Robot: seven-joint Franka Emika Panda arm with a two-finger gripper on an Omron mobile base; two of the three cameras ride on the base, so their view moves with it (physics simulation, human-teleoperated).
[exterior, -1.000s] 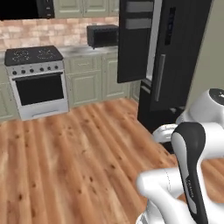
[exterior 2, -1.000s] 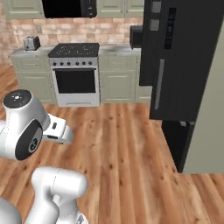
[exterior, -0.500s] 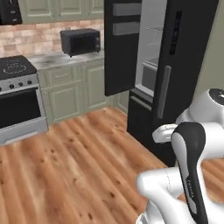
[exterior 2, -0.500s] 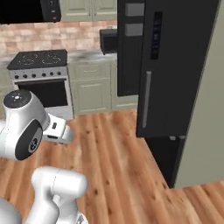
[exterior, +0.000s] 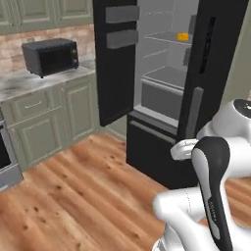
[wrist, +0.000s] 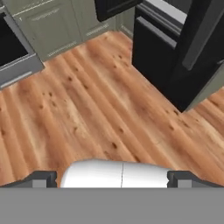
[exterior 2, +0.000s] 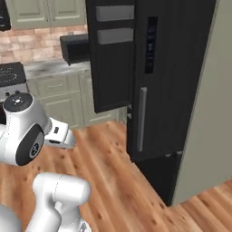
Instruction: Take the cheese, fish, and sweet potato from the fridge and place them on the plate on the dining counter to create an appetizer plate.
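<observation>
No legible text, labels or numbers anywhere.

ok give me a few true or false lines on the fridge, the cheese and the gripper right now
1. The fridge has its left door swung open. True.
2. The cheese sits on an upper fridge shelf. True.
3. The gripper is shut on the cheese. False: its jaws stand wide open over bare wood floor, holding nothing.
4. The microwave sits on the floor. False: it stands on the counter left of the fridge.
5. The fridge's bottom drawer is pulled out. False: it is closed.
</observation>
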